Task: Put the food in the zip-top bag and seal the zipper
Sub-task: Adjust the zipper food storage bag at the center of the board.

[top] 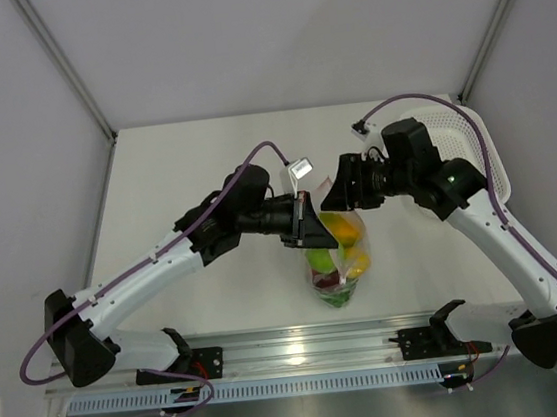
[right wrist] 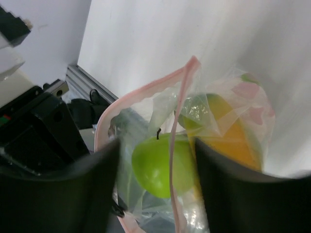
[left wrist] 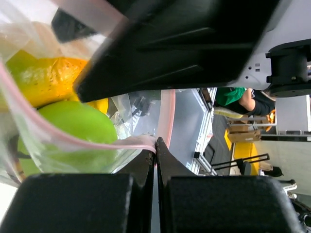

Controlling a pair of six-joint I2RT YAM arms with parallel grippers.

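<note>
The zip-top bag (top: 340, 262) hangs from my left gripper over the front middle of the table with food inside: a green apple (right wrist: 158, 165), orange and yellow fruits (top: 346, 229) and leafy green at the near end. My left gripper (top: 310, 223) is shut on the bag's pink zipper strip (left wrist: 141, 141) at its left mouth corner. My right gripper (top: 337, 194) is open, its fingers (right wrist: 233, 194) on either side of the open bag mouth, with the zipper strip (right wrist: 177, 116) running between them, not touching.
A white mesh basket (top: 472, 141) stands at the back right, behind the right arm. A metal rail (top: 305, 351) runs along the table's near edge. Side walls close in on both sides.
</note>
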